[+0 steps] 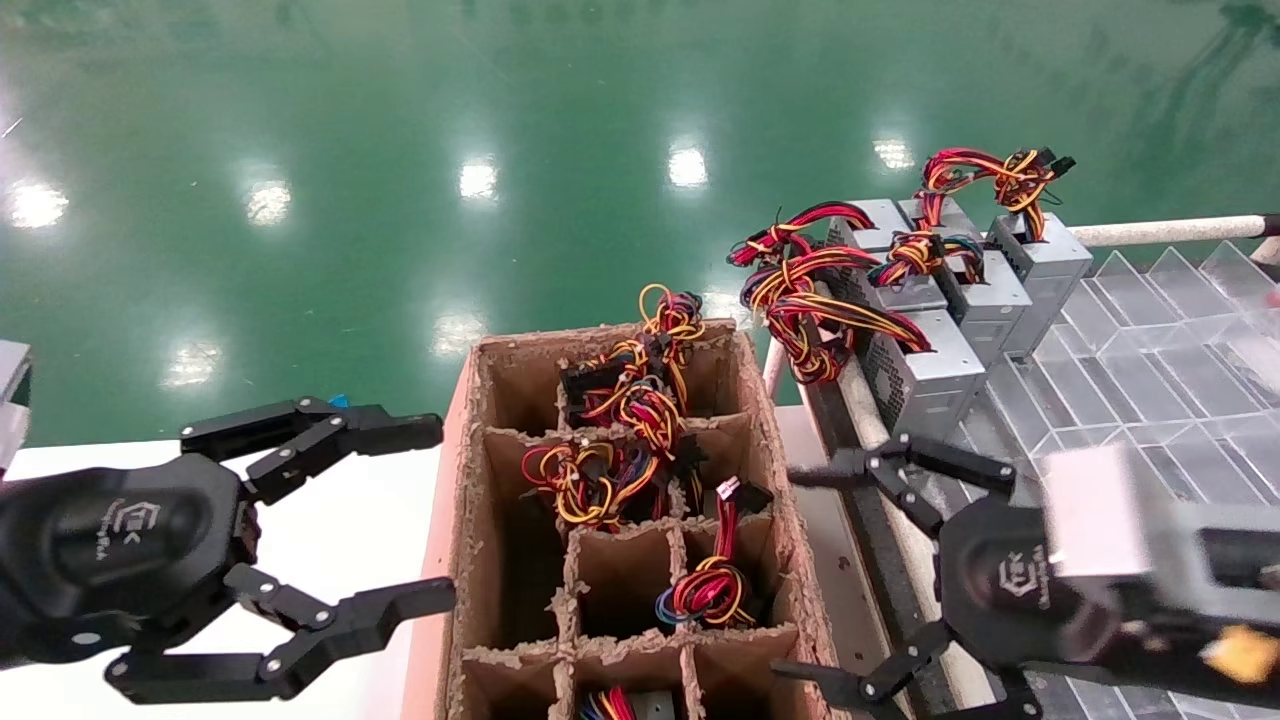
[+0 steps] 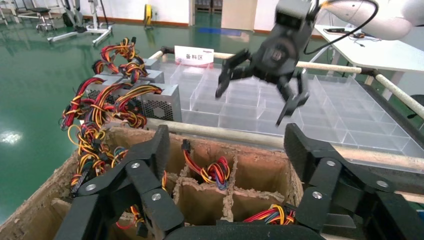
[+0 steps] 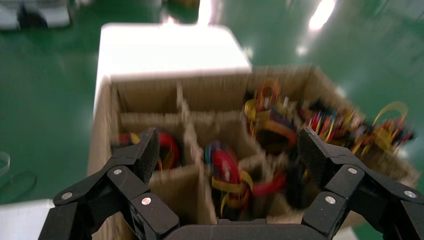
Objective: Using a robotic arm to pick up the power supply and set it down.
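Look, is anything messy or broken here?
Yes. The cardboard box has ragged, torn edges on its walls and dividers. Wire bundles spill up out of its far cells in a tangle. Both the left gripper and the right gripper are open and hold nothing.

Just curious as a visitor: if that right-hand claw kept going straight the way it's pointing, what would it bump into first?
Probably the cardboard box: the open right gripper faces its divided cells, most directly the red-and-yellow wire coil between its fingers. Depth is unclear.
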You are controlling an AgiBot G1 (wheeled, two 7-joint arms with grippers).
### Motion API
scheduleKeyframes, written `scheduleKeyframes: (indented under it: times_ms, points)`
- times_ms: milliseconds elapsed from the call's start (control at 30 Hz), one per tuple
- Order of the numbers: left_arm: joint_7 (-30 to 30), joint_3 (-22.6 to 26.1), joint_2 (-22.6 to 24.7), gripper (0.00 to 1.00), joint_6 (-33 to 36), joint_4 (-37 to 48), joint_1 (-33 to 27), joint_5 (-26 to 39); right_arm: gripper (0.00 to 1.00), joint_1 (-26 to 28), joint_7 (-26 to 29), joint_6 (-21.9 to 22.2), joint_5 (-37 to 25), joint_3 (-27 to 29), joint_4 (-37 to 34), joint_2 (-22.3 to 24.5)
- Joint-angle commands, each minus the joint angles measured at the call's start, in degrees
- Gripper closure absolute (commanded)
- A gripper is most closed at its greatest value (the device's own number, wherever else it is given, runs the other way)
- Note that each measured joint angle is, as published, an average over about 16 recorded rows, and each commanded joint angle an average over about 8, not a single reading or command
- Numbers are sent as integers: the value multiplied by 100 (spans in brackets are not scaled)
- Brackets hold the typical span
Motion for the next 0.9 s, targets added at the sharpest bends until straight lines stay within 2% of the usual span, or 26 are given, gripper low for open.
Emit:
scheduleKeyframes:
  times_ms: [33,100,300,333,367,900]
  points:
    - [0,0,0,100,0,0,0,0,1,66,-68,19,-285,-85,33,8]
    - [0,0,0,100,0,0,0,0,16,91,-51,75,-406,-164,-10,-111]
    - [0,0,0,100,0,0,0,0,91,209,-157,171,-825,-437,-238,-534]
    - [0,0,0,100,0,0,0,0,97,248,-192,164,-899,-483,-296,-602]
    - [0,0,0,100,0,0,0,0,100,292,-225,153,-962,-523,-358,-662]
    - [0,0,0,100,0,0,0,0,100,843,-493,-184,-1425,-895,-1235,-1213]
